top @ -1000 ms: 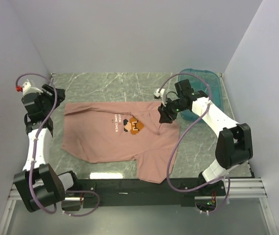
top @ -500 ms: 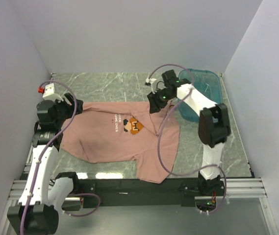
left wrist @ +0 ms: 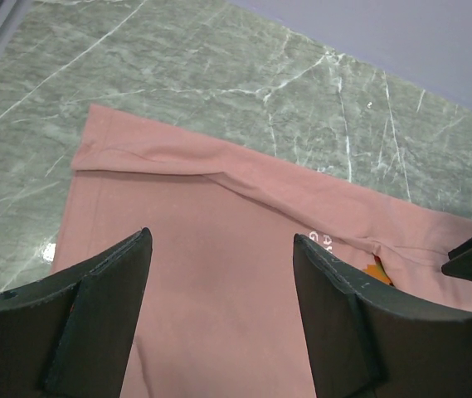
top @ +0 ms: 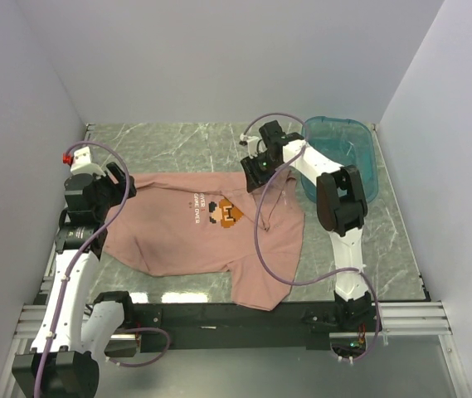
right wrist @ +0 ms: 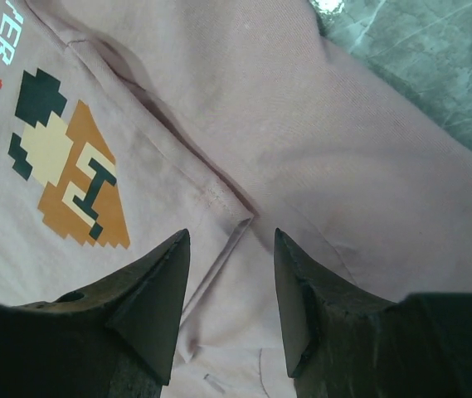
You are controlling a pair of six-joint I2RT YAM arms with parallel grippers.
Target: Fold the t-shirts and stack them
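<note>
Left claw (left wrist: 221, 240) and right claw (right wrist: 230, 236) gape apart over the t-shirt (top: 177, 232), teal tub (top: 356, 153) beside it.

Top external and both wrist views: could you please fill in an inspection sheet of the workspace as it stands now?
Surface: green marbled table, bare around the shirt.
Job's things: one salmon-pink t-shirt spread out, print up, far edge turned over; no stack seen.
Clutter: teal tub at the far right of the table.
Grippers: left gripper open above the shirt's left end, fingers holding nothing; right gripper open over a seam beside the print, nothing held.
Cables: purple cables loop off both arms; the right arm's hangs over the shirt.
Surroundings: plain pale walls on three sides; otherwise nothing seen.
</note>
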